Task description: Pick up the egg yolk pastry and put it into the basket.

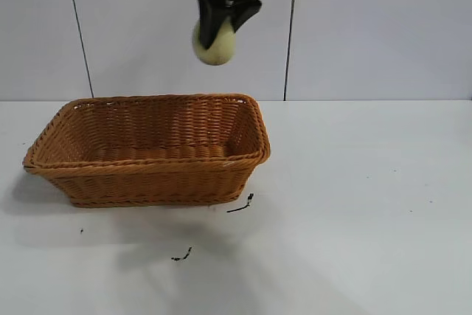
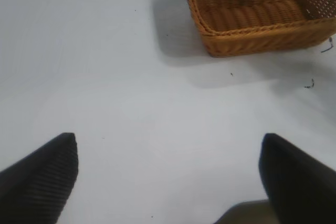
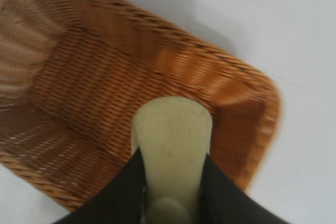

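My right gripper (image 1: 220,23) hangs high above the basket's (image 1: 147,175) right half and is shut on the egg yolk pastry (image 1: 214,43), a pale yellow-cream lump. In the right wrist view the pastry (image 3: 172,145) sits squeezed between the two black fingers (image 3: 121,192), with the basket's woven floor (image 3: 89,87) below it. My left gripper (image 2: 168,153) is open and empty over bare table, well away from the basket (image 2: 252,30), which shows at a far corner of its view.
The white table (image 1: 369,204) carries two small dark specks (image 1: 242,204) (image 1: 182,256) in front of the basket. A white panelled wall (image 1: 369,27) stands behind.
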Controlling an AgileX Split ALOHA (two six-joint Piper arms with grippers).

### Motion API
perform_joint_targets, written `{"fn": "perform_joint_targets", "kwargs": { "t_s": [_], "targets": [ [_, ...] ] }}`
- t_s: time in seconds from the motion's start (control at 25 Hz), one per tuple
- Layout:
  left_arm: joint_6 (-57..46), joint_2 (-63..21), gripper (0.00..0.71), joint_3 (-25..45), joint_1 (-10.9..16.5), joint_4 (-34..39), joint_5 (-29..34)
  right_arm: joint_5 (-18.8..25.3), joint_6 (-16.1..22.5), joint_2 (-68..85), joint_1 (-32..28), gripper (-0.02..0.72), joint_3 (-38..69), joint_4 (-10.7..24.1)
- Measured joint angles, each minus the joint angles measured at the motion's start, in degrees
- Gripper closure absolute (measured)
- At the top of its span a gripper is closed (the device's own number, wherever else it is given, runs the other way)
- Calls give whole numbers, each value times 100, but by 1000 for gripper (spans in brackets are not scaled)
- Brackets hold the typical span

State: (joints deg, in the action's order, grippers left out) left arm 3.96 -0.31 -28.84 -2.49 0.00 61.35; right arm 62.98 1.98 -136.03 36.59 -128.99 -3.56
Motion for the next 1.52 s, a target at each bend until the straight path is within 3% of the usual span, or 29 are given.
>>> {"fn": "perform_joint_targets", "kwargs": {
  "t_s": [0.4,0.48,0.68,0.76,1.2,1.52],
  "targets": [
    [0,0,14,0,0,0,0,-463,0,-767,4,545,0,30],
    [0,0,14,0,0,0,0,-475,0,-767,4,466,0,35],
    [0,0,14,0,0,0,0,-514,-5,-751,4,95,0,172],
    [0,0,14,0,0,0,0,-449,-5,-691,4,42,0,238],
    [0,0,14,0,0,0,0,-55,-5,392,-72,10,-11,356],
    [0,0,14,0,0,0,0,20,-111,513,-1142,10,-18,394]
  ]
}}
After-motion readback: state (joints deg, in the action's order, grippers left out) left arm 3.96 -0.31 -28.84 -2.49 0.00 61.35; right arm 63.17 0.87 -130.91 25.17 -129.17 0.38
